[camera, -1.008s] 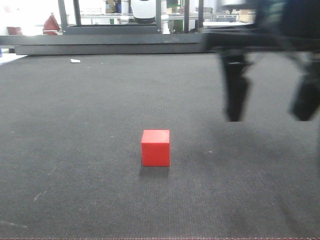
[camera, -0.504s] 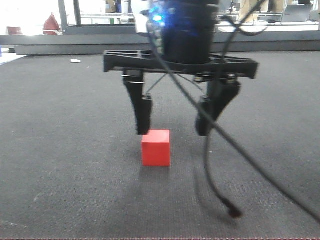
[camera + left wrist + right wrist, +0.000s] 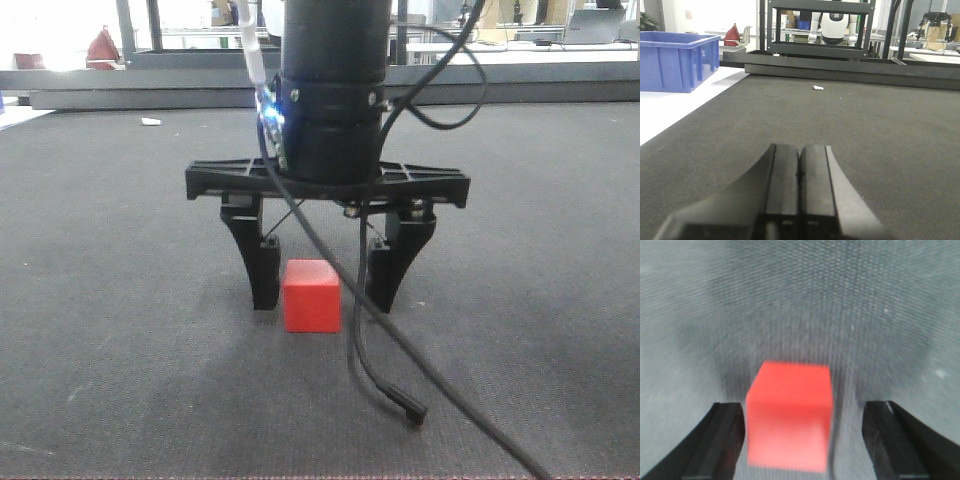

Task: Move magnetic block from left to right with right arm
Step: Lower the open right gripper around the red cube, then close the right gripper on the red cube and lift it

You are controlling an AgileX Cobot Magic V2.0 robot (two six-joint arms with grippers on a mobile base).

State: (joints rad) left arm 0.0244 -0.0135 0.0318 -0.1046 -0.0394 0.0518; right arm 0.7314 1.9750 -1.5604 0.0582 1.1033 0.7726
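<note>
Dark mat (image 3: pixel 120 250) carried everything. My right arm (image 3: pixel 335 90) stood vertical over it so my right gripper (image 3: pixel 322 298) could straddle the target: jaws wide, fingers low on either side, nothing clamped yet. My left gripper (image 3: pixel 800 190) lay idle, fingers pressed together, empty; not its job. Loose cable (image 3: pixel 385 370) dangled toward 5 o'clock of the cube. Magnetic block (image 3: pixel 790 415) sat flat on the mat between my fingers, in the wrist view crowding the 9 o'clock finger, with a gap at 3 o'clock. It's a cube, so no long axis; one face square to the front camera, side faces roughly parallel to my fingers, judged ready for closing.
</note>
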